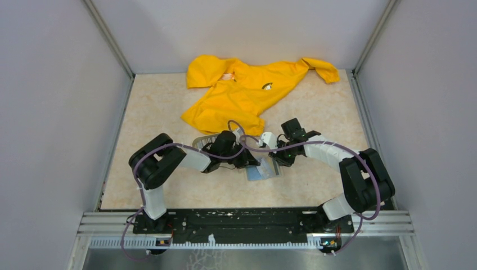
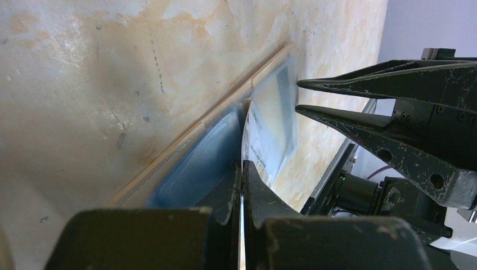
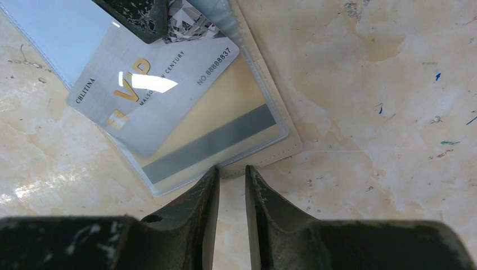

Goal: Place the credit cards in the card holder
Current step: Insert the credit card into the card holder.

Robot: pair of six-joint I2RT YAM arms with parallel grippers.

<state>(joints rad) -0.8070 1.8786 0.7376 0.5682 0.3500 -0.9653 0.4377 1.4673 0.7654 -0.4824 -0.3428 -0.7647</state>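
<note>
Marbled tabletop is stretching open right of the card holder, which is lying unfolded mid-table, a striped card in its pocket. The left gripper is pinching a grey credit card over it, one corner perhaps tucking into the pocket. The right gripper is hovering at its edge, jaws narrowly apart, and overhead both arms are hiding only its edges.
</note>
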